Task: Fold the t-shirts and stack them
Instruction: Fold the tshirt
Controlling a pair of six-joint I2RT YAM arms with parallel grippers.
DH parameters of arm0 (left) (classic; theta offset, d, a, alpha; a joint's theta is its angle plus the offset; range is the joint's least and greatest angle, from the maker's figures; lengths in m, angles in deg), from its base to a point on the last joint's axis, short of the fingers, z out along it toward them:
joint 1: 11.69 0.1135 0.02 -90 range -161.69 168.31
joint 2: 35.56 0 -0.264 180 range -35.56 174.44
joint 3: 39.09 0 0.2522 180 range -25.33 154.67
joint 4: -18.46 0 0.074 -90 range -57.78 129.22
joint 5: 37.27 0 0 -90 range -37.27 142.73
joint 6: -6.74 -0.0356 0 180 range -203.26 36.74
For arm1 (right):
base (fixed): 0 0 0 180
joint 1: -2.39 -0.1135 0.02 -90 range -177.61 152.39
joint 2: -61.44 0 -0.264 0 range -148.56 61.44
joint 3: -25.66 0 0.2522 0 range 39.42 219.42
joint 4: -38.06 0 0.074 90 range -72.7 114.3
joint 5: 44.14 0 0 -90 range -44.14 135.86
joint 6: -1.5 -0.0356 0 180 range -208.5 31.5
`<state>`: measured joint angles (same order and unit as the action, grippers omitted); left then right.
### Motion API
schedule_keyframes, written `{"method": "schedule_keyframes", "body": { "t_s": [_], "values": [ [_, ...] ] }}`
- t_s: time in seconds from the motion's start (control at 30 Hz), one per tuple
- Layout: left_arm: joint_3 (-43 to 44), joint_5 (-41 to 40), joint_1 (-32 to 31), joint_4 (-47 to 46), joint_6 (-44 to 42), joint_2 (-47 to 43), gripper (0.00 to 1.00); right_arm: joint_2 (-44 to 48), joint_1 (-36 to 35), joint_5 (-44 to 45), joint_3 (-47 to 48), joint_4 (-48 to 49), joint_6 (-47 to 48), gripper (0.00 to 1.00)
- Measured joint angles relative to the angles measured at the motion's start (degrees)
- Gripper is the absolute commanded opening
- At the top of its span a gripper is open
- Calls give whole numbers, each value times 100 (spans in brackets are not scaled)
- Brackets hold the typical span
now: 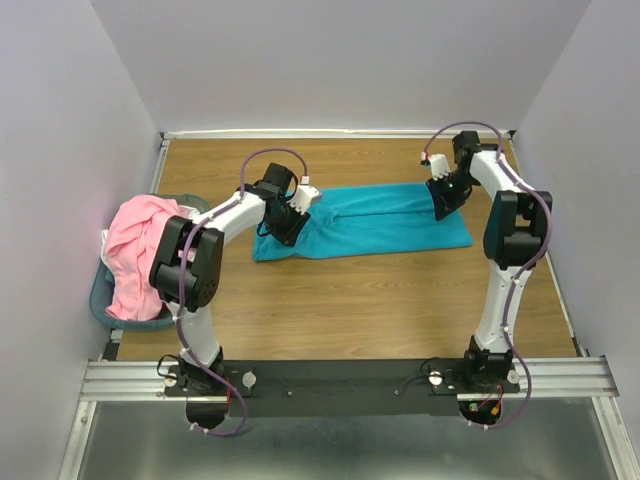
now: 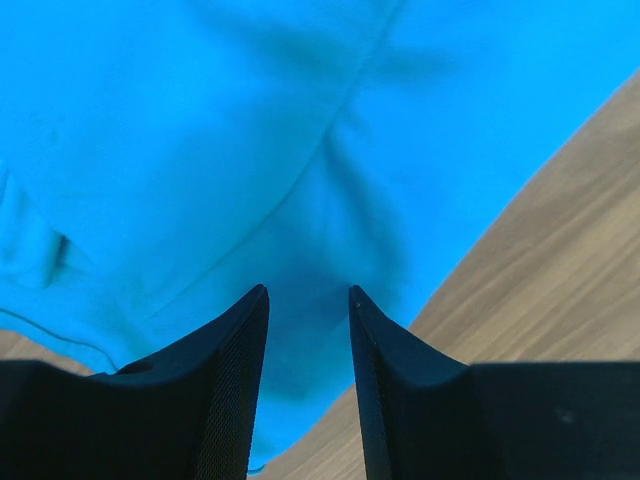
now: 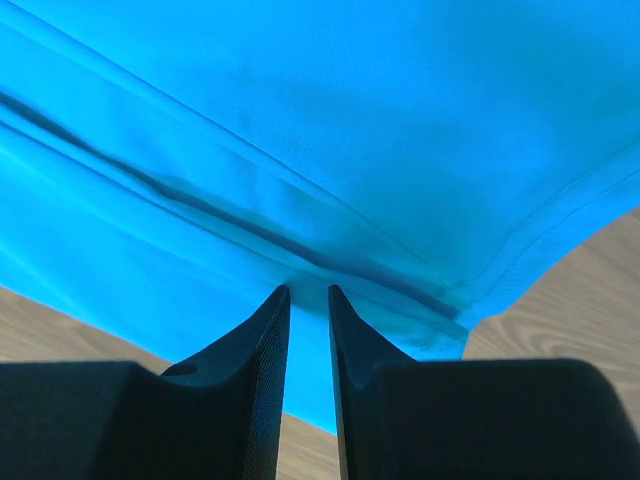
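At the left end of the teal t-shirt [image 1: 380, 222], the left gripper [image 2: 308, 292] is part open over the cloth, and creases run into the gap between its fingers. At the opposite end of the teal t-shirt, the right gripper [image 3: 308, 290] is just over the layered hem, jaws nearly together. The garment lies as a long narrow band on the table [image 1: 350, 310], apparently folded lengthwise. An empty gripper is at each end of the loose band, which is judged to be preparation for an end-over-end fold. Well to the left of the teal t-shirt, the basket [image 1: 97, 290] holds the pink t-shirt [image 1: 135, 250], crumpled and heaped above the rim. That shirt is unfolded, and nothing is stacked yet.
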<state>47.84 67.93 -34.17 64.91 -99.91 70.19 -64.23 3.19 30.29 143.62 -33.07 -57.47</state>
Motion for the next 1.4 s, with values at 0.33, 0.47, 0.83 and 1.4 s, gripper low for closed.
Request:
{"method": "schedule_keyframes", "body": {
  "t_s": [0.33,0.47,0.83,1.4],
  "values": [
    [896,-479,369,151,-125,940,44,688,-203,527,-1665,640,98,27],
    [2487,-793,640,501,-426,1906,46,1364,-769,616,-2647,671,118,28],
    [4964,-741,809,581,-520,2151,49,1784,-1294,-267,-1464,-175,-90,27],
    [2476,94,629,282,240,1462,48,938,-1436,225,-2072,382,-256,24]
  ]
}}
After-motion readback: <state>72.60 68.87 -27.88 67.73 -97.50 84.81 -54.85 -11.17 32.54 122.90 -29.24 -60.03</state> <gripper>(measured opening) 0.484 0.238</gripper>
